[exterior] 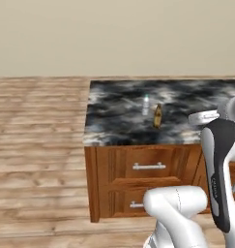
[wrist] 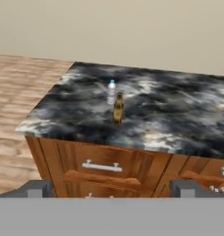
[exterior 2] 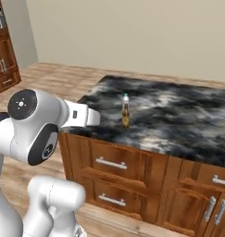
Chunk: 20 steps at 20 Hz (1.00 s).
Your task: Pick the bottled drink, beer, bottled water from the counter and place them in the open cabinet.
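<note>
1. While well short of the counter (wrist: 145, 115), kept the gripper (wrist: 111, 188) fingers spread wide, empty, ready for a grab.
2. Stood upright mid-frame: beer (wrist: 117, 109), bottled water (wrist: 111, 91) just behind.

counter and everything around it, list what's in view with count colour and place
counter: one, black, grey and white marbled top on a wooden base
beer: one, amber-brown, upright near the counter's middle
bottled water: one, clear with a blue-green cap, upright just behind the beer
drawer handles: several, grey, on the wooden fronts
floor: light wood planks around the counter
wall: beige, behind
claw: one, dark fingertips, open, holding nothing
</note>
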Motion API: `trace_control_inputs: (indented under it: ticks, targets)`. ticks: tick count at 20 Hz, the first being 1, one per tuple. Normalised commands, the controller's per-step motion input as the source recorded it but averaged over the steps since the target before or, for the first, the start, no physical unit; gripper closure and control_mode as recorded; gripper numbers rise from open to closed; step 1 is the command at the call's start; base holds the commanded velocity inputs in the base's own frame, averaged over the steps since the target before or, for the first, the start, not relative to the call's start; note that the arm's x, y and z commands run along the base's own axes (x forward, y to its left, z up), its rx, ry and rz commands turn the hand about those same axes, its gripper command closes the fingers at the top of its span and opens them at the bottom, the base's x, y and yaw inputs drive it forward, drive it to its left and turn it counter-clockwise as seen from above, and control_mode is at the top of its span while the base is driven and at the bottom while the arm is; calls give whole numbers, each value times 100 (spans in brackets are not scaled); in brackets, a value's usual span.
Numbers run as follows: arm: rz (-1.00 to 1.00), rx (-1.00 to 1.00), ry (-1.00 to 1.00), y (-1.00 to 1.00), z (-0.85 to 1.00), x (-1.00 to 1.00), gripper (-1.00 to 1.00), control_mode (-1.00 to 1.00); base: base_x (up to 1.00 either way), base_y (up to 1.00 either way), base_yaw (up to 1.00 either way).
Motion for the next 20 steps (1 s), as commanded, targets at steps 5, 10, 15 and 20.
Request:
trace_control_inputs:
  ticks: [5,10,15,20]
  targets:
    - [0,0,0,0,0,0,-100,100,51,0,-38]
    - [0,0,0,0,0,0,-100,100,42,0,-44]
    - [0,0,0,0,0,0,-100,100,61,1,-35]
    - [0,0,0,0,0,0,-100,100,79,3,2]
